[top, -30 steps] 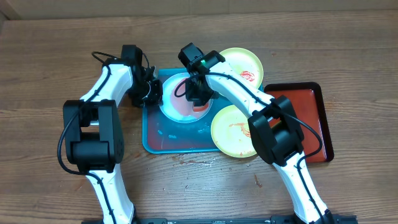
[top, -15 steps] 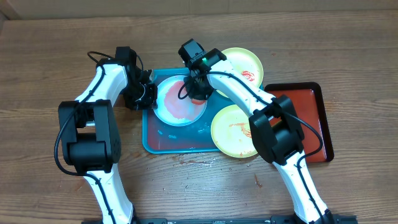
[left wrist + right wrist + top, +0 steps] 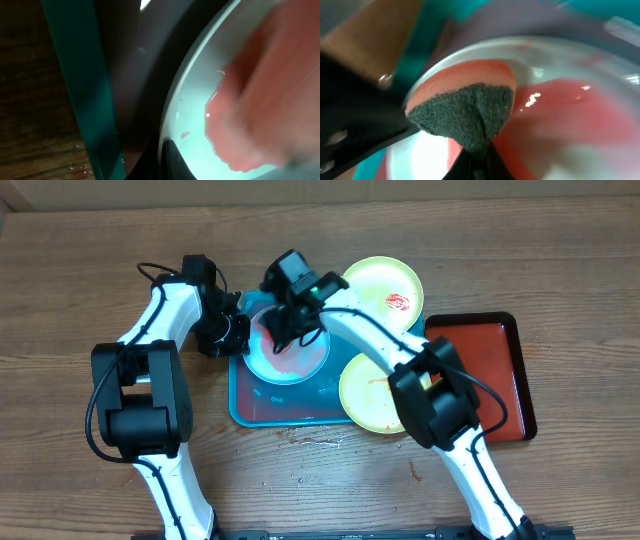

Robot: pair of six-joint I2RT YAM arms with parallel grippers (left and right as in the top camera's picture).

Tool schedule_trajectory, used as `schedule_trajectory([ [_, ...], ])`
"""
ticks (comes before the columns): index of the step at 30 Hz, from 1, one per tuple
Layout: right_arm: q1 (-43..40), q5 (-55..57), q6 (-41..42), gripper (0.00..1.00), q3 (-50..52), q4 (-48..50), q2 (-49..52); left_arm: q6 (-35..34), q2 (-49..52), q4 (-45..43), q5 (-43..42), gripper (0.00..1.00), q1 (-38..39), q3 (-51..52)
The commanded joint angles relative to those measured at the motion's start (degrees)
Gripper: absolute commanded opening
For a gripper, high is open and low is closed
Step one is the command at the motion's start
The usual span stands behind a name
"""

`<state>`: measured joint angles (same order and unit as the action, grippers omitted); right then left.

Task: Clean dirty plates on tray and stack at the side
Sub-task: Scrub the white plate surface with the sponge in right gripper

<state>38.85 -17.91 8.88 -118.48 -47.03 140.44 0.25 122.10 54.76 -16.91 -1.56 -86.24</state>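
Observation:
The light-blue-rimmed plate [image 3: 300, 365] lies in the teal tray [image 3: 285, 408], its centre smeared red. My left gripper [image 3: 237, 336] is shut on the plate's left rim; in the left wrist view one finger [image 3: 162, 161] lies over the plate's rim [image 3: 200, 120] beside the tray wall [image 3: 85, 90]. My right gripper [image 3: 284, 328] is shut on a sponge [image 3: 465, 110], orange with a dark scouring face, pressed on the plate [image 3: 560, 115] near its left side. One yellow-green plate [image 3: 383, 285] with a red smear lies behind the tray's right corner. Another yellow-green plate [image 3: 372, 392] lies at the tray's right edge.
A smaller dark red-and-black tray [image 3: 495, 375] lies on the table to the right. Wet spots and sauce drops sit on the wood just in front of the teal tray [image 3: 315, 442]. The two grippers are close together above the tray's back left.
My right gripper has swept the sponge from the plate's right-centre to its left side. My left gripper and the plate have shifted slightly left.

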Motion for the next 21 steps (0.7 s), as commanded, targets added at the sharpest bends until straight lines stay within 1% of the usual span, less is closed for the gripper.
schedule_trajectory([
  [1,1.22,-4.22,-0.31,0.04,0.26,-2.32,0.81,1.86,1.36,0.00,6.56,0.04,-0.66,1.51],
  [8,0.59,-3.78,1.57,0.04,0.24,-10.36,0.39,0.59,1.36,0.02,6.80,0.04,-0.76,1.51],
  [10,0.55,-0.74,2.78,0.04,0.24,-13.05,-0.09,0.11,1.36,0.00,6.82,0.04,-0.76,1.49],
  [11,0.55,1.66,3.82,0.04,0.24,-14.16,-0.31,-0.07,1.36,-0.02,6.80,0.04,-0.76,1.49],
  [15,0.55,18.01,9.33,0.04,0.24,-17.90,-1.55,-0.22,1.36,0.07,7.06,0.04,-0.76,1.51],
  [16,0.55,21.70,10.36,0.04,0.24,-18.05,-1.60,-0.22,1.36,0.09,7.39,0.04,-0.76,1.51],
  [18,0.57,33.42,12.24,0.04,0.07,-17.81,-1.60,-0.22,1.36,0.39,8.55,0.04,-0.76,1.49],
  [20,0.57,38.82,12.39,0.04,0.07,-16.83,-1.60,-0.22,1.36,0.48,8.55,0.04,-0.72,1.49],
  [21,0.57,41.35,12.24,0.04,0.07,-14.80,-1.60,-0.22,1.36,0.46,8.55,0.04,-0.66,1.49],
])
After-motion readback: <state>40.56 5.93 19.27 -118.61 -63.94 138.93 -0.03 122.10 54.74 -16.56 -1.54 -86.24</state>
